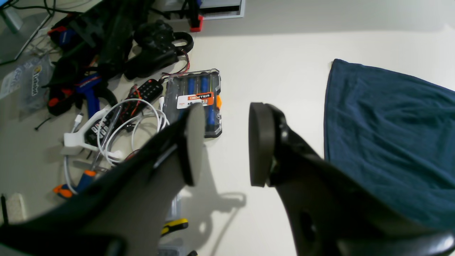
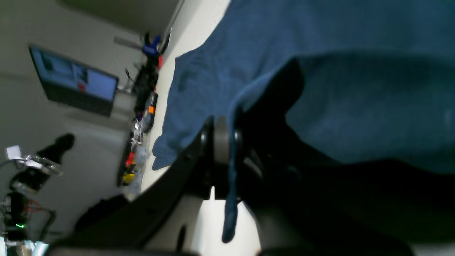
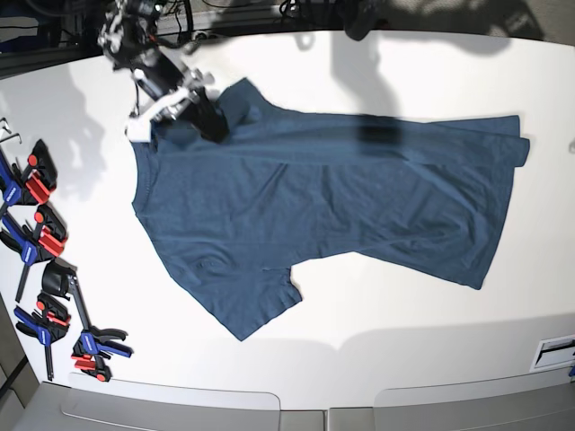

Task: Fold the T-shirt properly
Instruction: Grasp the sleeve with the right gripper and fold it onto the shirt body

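- T-shirt lies spread on the white table, 1 sleeve at the near edge, hem toward the right of the base view.
- Right gripper: your jaws are clamped on a thin fold of cloth at the far shoulder; the pinched edge hangs below them.
- Left gripper: jaws parted, holding nothing, over bare table beside the shirt.
- Expect soft, light, limp knit: it will sag and drag. Pinch at seams or hem corners.
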`<state>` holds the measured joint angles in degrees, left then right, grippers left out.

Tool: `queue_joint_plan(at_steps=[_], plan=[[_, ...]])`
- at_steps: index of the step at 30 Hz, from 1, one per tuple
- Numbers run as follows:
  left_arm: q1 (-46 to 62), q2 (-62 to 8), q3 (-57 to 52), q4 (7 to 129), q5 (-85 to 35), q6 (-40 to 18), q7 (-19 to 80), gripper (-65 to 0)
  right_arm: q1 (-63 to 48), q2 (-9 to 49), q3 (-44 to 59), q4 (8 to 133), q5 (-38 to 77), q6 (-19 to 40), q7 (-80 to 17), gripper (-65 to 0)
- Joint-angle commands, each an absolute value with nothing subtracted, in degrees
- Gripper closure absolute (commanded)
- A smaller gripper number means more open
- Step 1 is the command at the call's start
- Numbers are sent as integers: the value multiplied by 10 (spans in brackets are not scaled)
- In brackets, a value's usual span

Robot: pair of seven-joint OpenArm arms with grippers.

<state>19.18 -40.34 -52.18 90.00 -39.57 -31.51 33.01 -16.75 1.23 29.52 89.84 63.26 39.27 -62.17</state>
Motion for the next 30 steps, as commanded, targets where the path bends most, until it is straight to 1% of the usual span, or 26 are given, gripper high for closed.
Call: queue_joint_plan(at_steps=[1,8,13,18,24,30], plan=[[189,-419,-528,908,-405,-313,317,-196,-149,16,285,907,627,400,-601,0],[189,-419,-528,908,-405,-313,317,-196,-66,16,205,907,393,400,-474,0],[189,-419,-528,908,-405,-313,317,-196,-32,16,171,907,303,400,-408,0],[189,-419,-528,908,-405,-313,317,-196,-13,16,164,907,269,400,-398,0],[189,-419,-528,908,-405,-313,317,-196,-11,16,165,907,269,346,-374,0],[189,-419,-528,908,-405,-313,317,-196,-11,16,165,907,269,336,-360,0]])
